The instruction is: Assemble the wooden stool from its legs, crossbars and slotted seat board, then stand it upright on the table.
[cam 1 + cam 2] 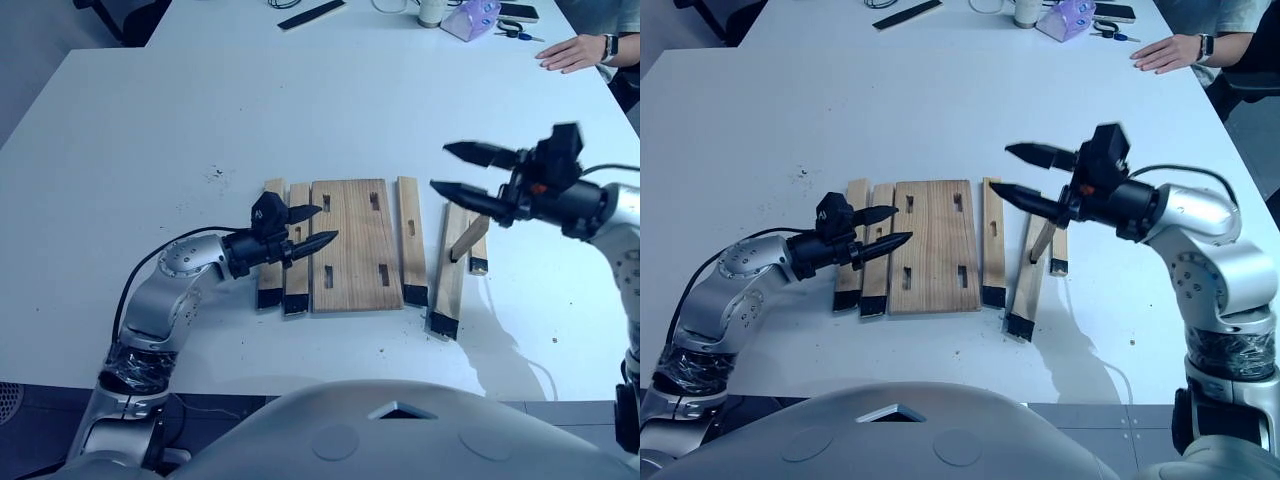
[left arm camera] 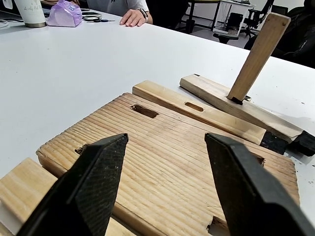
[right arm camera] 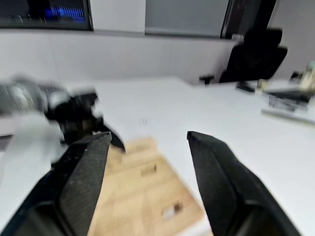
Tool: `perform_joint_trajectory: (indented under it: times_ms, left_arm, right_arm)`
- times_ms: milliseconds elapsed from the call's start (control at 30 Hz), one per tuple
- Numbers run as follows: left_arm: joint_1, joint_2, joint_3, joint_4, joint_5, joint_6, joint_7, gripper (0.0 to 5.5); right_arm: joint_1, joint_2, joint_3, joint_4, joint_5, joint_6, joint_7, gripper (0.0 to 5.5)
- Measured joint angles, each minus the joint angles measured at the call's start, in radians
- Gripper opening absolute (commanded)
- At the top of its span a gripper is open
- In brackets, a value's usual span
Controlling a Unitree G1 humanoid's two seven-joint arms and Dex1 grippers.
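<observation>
1. Left hand [image 1: 325, 223]: low at 9 o'clock of the seat board, above the two left legs. Fingers spread and empty, tips pointing toward 3 o'clock and reaching the board's left edge.
2. Right hand [image 1: 440, 167]: raised off the surface at about 2 o'clock of the board, above the right-side legs. Fingers spread, nothing between them, tips pointing toward 9 o'clock.
3. Surface [image 1: 150, 130]: white; all stool parts lie in a row near the robot's edge.
4. Seat board [image 1: 350, 245]: flat on the surface, slots facing up, long side running 12 to 6 o'clock.
5. Two left legs [image 1: 283, 290]: flat and side by side, touching the board at 9 o'clock, dark-capped ends toward 6 o'clock.
6. Third leg [image 1: 411, 240]: flat just beside the board at 3 o'clock, slot up, dark cap at 6 o'clock.
7. Fourth leg [image 1: 447, 280]: further toward 3 o'clock, lying slightly skewed.
8. Crossbar [image 1: 470, 238]: one end seated in the fourth leg's slot, standing tilted, its free end leaning toward 1 o'clock.
9. Short piece [image 1: 479, 258]: just beside the fourth leg at 3 o'clock, partly behind the crossbar.
10. Far edge, 12 to 1 o'clock: dark strip [image 1: 310, 14], cup [image 1: 432, 10], purple pouch [image 1: 470, 18], well apart from the stool parts.
</observation>
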Motion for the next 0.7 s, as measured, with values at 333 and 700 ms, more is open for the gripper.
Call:
perform_joint_trajectory:
  times_ms: [333,700]
  left_arm:
    - [-0.004,-0.016,-0.001,0.007,0.002,-0.011,0.001,2.91]
    - [-0.004,-0.016,-0.01,0.036,0.004,-0.02,-0.021,2.91]
  right_arm:
    - [-0.175,0.029,0.021,-0.016,0.021,0.018,-0.09,2.86]
    - [0.082,0.099,0.165,0.249,-0.234,-0.303,0.047,2.86]
